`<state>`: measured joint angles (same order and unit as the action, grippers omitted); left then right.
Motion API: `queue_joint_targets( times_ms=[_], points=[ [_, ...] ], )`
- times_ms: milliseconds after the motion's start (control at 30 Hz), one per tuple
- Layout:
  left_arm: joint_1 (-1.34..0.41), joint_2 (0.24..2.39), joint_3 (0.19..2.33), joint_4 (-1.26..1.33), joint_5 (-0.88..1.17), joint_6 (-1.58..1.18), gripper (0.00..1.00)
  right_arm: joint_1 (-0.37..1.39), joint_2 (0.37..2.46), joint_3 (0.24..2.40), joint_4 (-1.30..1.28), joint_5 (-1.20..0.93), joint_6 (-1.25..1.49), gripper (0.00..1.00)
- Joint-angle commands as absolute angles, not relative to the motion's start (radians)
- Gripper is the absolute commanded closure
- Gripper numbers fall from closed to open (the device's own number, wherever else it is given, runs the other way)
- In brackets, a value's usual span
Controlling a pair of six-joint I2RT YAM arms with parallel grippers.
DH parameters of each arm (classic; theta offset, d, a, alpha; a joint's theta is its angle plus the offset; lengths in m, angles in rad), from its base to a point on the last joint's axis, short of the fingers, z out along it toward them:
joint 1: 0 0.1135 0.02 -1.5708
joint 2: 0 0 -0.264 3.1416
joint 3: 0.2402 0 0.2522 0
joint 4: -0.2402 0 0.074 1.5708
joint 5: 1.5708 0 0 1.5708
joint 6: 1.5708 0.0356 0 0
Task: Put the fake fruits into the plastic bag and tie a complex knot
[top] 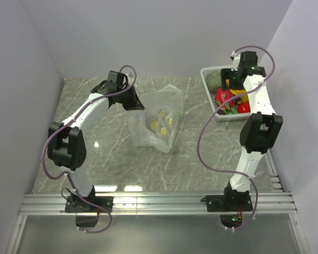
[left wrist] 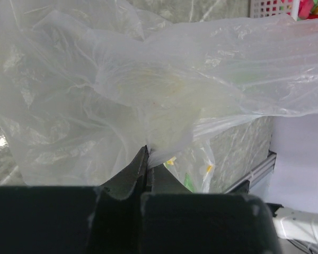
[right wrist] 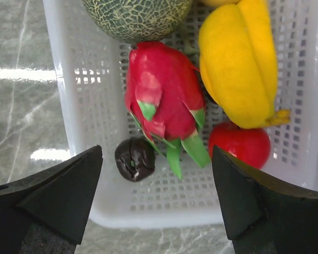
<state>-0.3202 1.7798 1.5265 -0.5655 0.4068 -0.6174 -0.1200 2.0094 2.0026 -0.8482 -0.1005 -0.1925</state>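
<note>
The transparent plastic bag lies on the marble table at centre, with yellow-green marks inside. My left gripper is shut on the bag's edge; in the left wrist view its jaws pinch the film of the bag. My right gripper is open above the white lattice basket. In the right wrist view its fingers straddle the basket, which holds a magenta-red dragon fruit, a yellow fruit, a red ball, a green melon and a small dark fruit.
White walls close in the table on the left, back and right. An aluminium rail runs along the near edge at the arm bases.
</note>
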Motion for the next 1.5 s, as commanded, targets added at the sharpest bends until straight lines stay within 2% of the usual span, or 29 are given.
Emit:
queue_joint_targets(
  times_ms=[0,600,900,933,1033,1067,1167,1333,1467],
  points=[
    [-0.321,1.781,1.532,-0.528,0.477,-0.600,1.00,-0.109,2.061,2.009,-0.779,-0.019,-0.199,0.09],
    [-0.321,1.810,1.519,-0.515,0.522,-0.606,0.99,-0.101,2.255,2.054,-0.706,-0.022,-0.178,0.06],
    [-0.321,1.819,1.503,-0.506,0.537,-0.612,0.97,-0.101,2.284,2.049,-0.704,-0.012,-0.193,0.05],
    [-0.321,1.821,1.503,-0.506,0.538,-0.614,0.97,-0.100,2.286,2.048,-0.709,-0.014,-0.199,0.07],
    [-0.321,1.819,1.500,-0.502,0.548,-0.618,0.98,-0.106,2.278,2.048,-0.726,-0.024,-0.201,0.32],
    [-0.321,1.816,1.500,-0.500,0.549,-0.618,0.98,-0.113,2.270,2.046,-0.729,-0.034,-0.196,0.45],
    [-0.321,1.810,1.496,-0.499,0.545,-0.618,0.98,-0.139,2.224,2.039,-0.738,-0.077,-0.173,0.66],
    [-0.318,1.809,1.494,-0.496,0.554,-0.624,0.98,-0.170,2.117,2.026,-0.772,-0.158,-0.150,0.78],
    [-0.316,1.813,1.497,-0.489,0.568,-0.638,0.98,-0.176,2.034,2.017,-0.796,-0.230,-0.140,0.82]
  ],
)
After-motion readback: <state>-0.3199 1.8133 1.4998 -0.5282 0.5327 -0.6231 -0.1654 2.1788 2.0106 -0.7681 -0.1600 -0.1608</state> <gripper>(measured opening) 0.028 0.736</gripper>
